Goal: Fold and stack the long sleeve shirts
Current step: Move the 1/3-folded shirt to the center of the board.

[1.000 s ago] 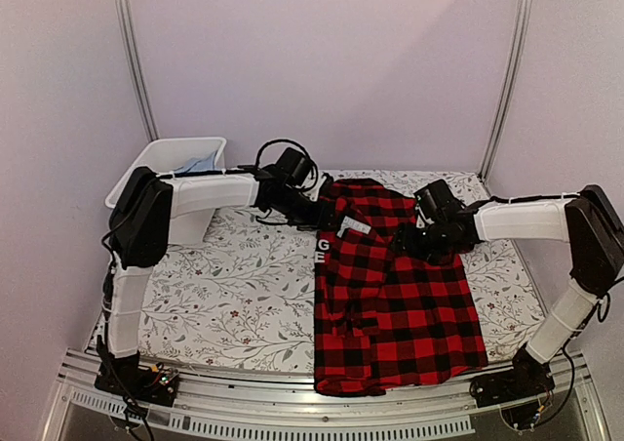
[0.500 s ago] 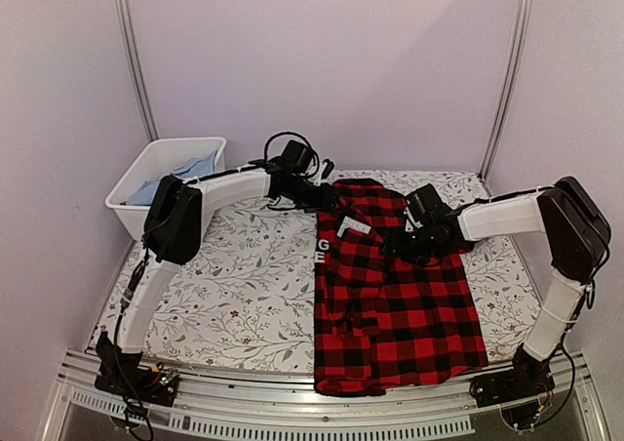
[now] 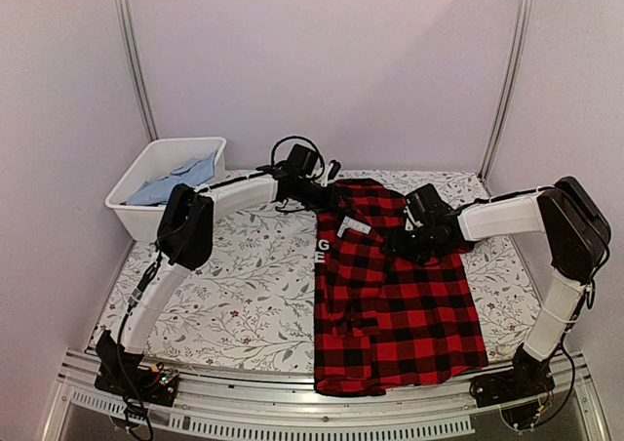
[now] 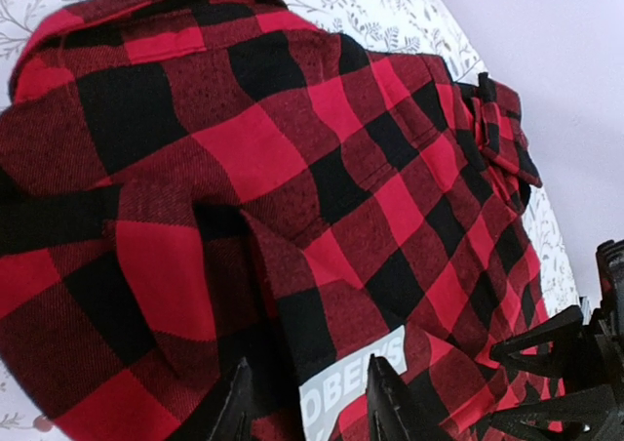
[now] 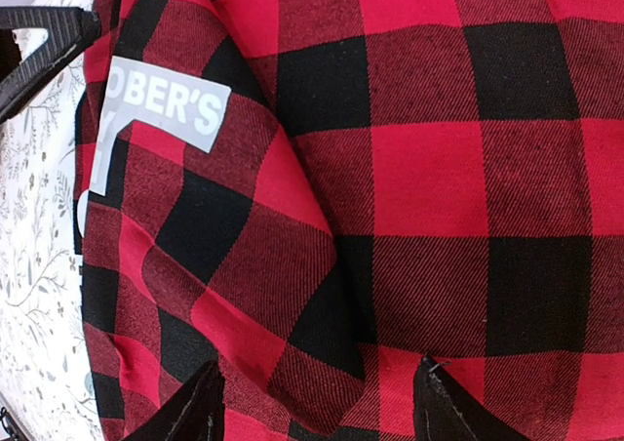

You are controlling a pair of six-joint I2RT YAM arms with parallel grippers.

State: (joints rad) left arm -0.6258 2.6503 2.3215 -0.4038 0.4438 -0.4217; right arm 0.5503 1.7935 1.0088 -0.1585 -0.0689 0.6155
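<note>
A red-and-black buffalo check long sleeve shirt (image 3: 400,304) lies folded lengthwise on the right half of the table, collar at the far end. A white lettered tag (image 3: 354,226) shows near the collar. My left gripper (image 3: 330,199) hovers open over the collar's left edge. In the left wrist view (image 4: 312,407) its fingertips straddle the tag (image 4: 351,382) above the shirt (image 4: 292,168). My right gripper (image 3: 398,238) is open over the upper chest. In the right wrist view (image 5: 317,407) it spans a cloth fold of the shirt (image 5: 419,168), with the tag (image 5: 161,104) beyond.
A white plastic bin (image 3: 146,158) stands at the far left with blue cloth (image 3: 180,176) inside. The table has a floral cover (image 3: 244,285). Two metal posts rise at the back corners. The shirt's hem reaches the near edge.
The left arm has stretched farther and its gripper has moved slightly toward the collar's far end. The right gripper has shifted a little left over the shirt. The shirt has not moved.
</note>
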